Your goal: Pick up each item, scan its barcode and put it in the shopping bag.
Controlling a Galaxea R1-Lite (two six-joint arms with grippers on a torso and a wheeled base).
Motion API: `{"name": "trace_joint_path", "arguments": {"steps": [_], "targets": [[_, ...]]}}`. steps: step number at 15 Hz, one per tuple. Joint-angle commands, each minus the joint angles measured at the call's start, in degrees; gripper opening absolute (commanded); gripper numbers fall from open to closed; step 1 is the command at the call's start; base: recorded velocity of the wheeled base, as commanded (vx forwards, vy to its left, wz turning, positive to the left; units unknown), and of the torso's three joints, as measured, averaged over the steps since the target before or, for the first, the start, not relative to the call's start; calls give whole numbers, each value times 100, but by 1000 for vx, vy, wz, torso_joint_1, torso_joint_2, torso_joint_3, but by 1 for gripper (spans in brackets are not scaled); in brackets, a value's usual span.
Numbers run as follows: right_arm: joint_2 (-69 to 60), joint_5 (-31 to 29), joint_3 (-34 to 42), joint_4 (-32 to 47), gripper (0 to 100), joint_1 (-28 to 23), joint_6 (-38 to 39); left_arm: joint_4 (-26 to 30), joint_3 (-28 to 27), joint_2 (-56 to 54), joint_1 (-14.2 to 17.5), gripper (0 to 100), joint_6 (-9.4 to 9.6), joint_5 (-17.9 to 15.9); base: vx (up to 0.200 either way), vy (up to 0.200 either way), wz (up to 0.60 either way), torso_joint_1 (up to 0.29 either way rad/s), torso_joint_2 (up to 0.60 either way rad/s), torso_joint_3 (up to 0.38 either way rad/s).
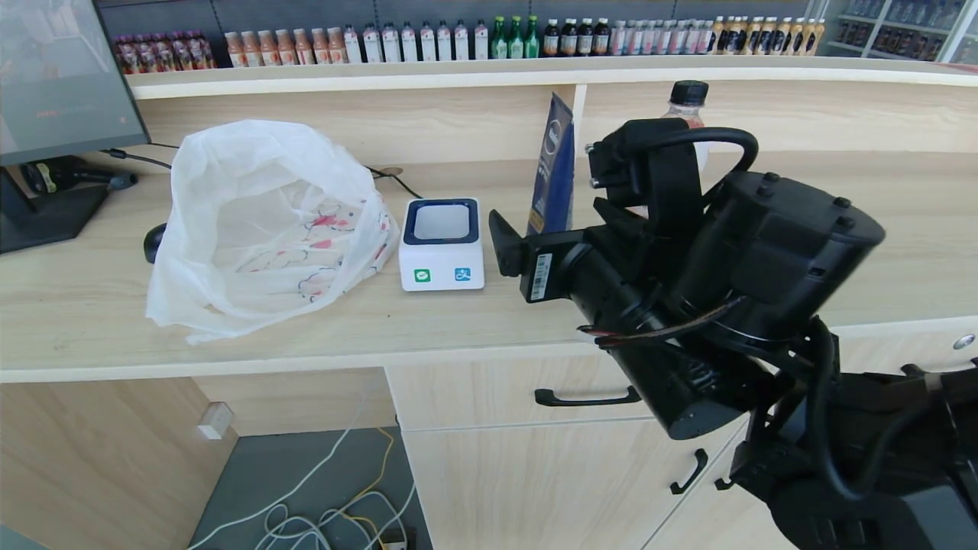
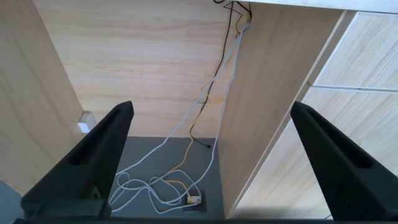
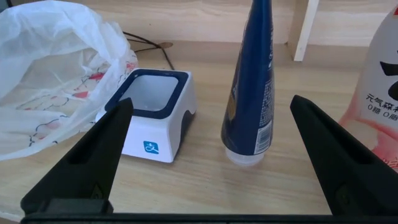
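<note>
A white plastic shopping bag (image 1: 267,221) lies open on the wooden counter (image 1: 76,298), its mouth facing me. Right of it stands the white scanner box (image 1: 442,244) with a dark blue top. A dark blue tube (image 1: 554,168) stands on its cap just beyond the scanner, and a pale pink bottle (image 1: 688,103) with a black cap stands further right, mostly hidden by my right arm. My right gripper (image 3: 211,102) hovers open in front of the tube (image 3: 252,81), with the scanner (image 3: 155,118) and bottle (image 3: 382,93) to either side. My left gripper (image 2: 212,106) hangs open below the counter, holding nothing.
A monitor (image 1: 61,76) on a black stand, a black mouse (image 1: 153,243) and cables sit at the counter's left. A raised ledge with a row of bottles (image 1: 474,38) runs behind. Drawers with black handles (image 1: 584,397) are under the counter; loose cables (image 2: 168,180) lie on the floor.
</note>
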Motion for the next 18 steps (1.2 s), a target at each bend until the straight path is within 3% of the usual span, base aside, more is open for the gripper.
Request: {"name": "trace_joint_path", "arguments": {"steps": [1,18], "targets": [[161,8,-90,0,100,-41,3,0,0,-1,4,100,0,1,0,0,0,0,0,0],[820,131,-740,8,100,-560,12,0,0,-1,4,100,0,1,0,0,0,0,0,0]]}}
